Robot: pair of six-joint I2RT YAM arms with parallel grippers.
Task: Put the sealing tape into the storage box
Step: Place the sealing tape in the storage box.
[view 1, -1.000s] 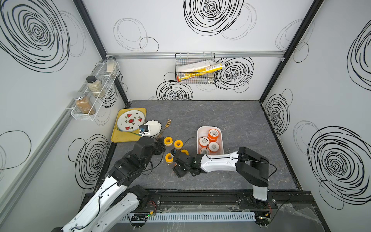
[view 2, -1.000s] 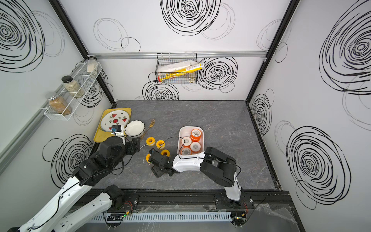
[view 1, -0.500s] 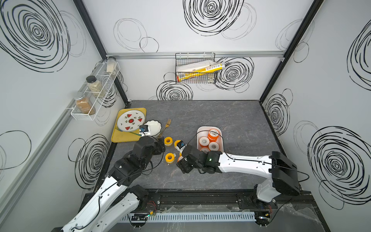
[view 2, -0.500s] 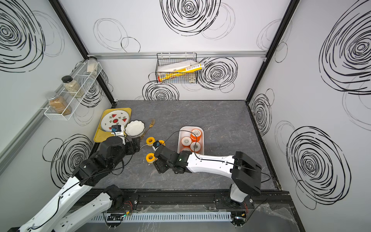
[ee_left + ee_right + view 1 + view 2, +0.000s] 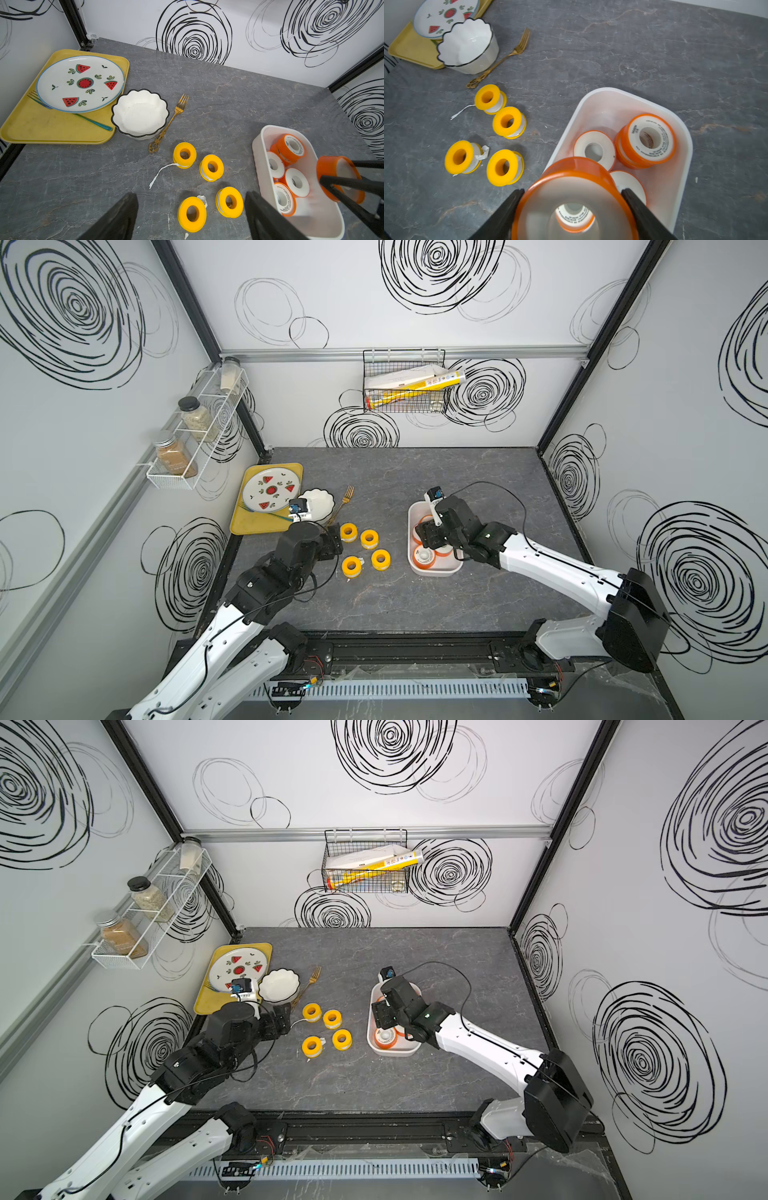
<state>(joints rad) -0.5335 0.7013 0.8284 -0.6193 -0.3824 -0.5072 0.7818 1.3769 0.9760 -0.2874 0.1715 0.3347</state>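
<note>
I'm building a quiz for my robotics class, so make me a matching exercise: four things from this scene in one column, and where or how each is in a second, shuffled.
1. watermelon plate
2. gold fork
3. right gripper
4. four yellow spools

A. clamped on an orange spool
B. grouped on the table beside the storage box
C. on the yellow tray
D. lying beside the scalloped bowl

Pairs: 1-C, 2-D, 3-A, 4-B

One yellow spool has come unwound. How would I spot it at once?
On the grey table, between the white bowl and the white box, lie four yellow spools. The unwound spool is the one nearest the gold fork; it alone trails a long white strand.
</note>
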